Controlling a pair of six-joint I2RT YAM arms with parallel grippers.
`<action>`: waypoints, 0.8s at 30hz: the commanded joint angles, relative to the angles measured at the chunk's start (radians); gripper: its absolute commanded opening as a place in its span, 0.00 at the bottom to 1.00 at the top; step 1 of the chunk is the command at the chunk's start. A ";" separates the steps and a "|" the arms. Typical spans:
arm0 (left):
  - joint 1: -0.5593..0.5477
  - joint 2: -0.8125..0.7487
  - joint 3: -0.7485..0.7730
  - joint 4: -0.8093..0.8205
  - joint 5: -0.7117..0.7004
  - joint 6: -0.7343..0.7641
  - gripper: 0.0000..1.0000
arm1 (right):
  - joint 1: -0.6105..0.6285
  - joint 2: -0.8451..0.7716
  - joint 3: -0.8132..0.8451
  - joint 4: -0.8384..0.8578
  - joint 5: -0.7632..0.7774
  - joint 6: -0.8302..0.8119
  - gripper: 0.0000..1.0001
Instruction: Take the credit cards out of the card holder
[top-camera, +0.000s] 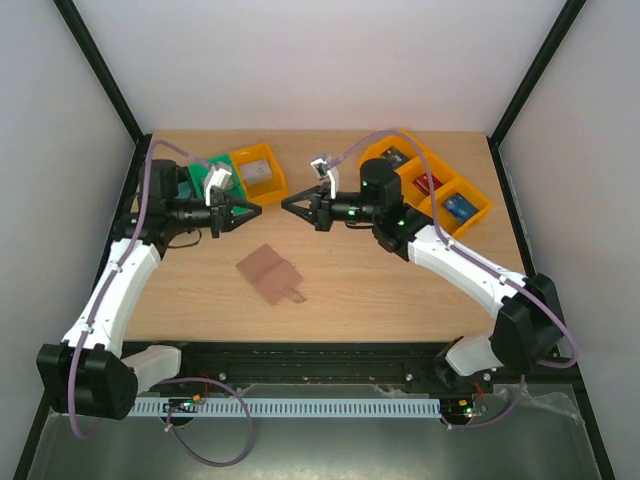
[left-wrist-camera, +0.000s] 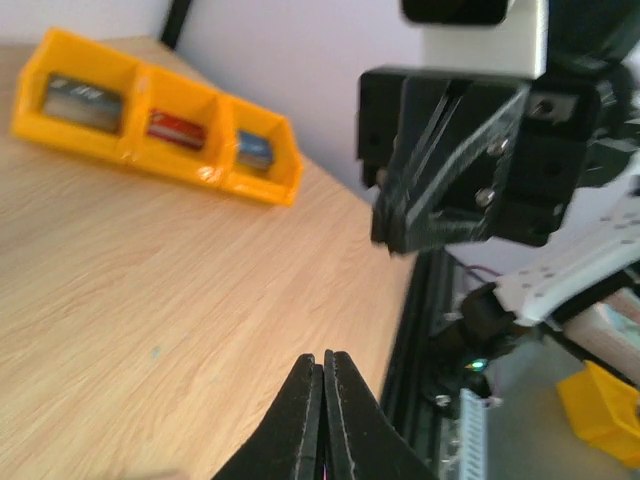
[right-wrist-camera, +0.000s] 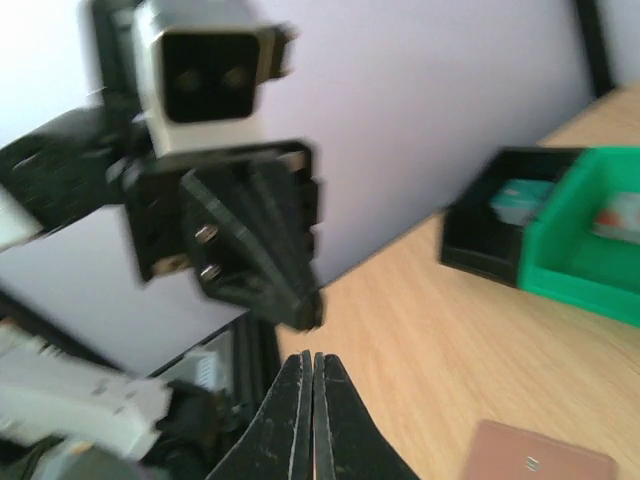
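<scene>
The tan-brown card holder (top-camera: 268, 271) lies flat on the table in front of both arms; one corner of it (right-wrist-camera: 540, 460) shows in the right wrist view. My left gripper (top-camera: 258, 211) and right gripper (top-camera: 285, 204) hover above the table behind the holder, tip to tip and a small gap apart. Both are shut with nothing between the jaws, as the left (left-wrist-camera: 323, 358) and right (right-wrist-camera: 312, 357) wrist views show. A grey card (top-camera: 258, 171) lies in the left orange bin, a teal card (right-wrist-camera: 525, 197) in the black bin, and a whitish-red card (right-wrist-camera: 620, 215) in the green bin.
A black bin (right-wrist-camera: 480, 245), a green bin (top-camera: 222, 160) and an orange bin (top-camera: 274, 184) stand at the back left. A row of orange bins (top-camera: 478, 212) with small items stands at the back right, also seen as orange bins (left-wrist-camera: 215, 175) in the left wrist view.
</scene>
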 joint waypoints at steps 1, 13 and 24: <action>-0.001 0.028 -0.087 0.023 -0.234 0.082 0.02 | 0.005 0.098 0.084 -0.266 0.386 -0.074 0.02; -0.023 0.049 -0.246 -0.131 -0.617 0.616 0.52 | 0.056 0.306 0.096 -0.468 0.573 -0.096 0.29; -0.279 0.103 -0.556 0.205 -0.982 0.908 0.87 | 0.056 0.610 0.199 -0.497 0.347 -0.078 0.43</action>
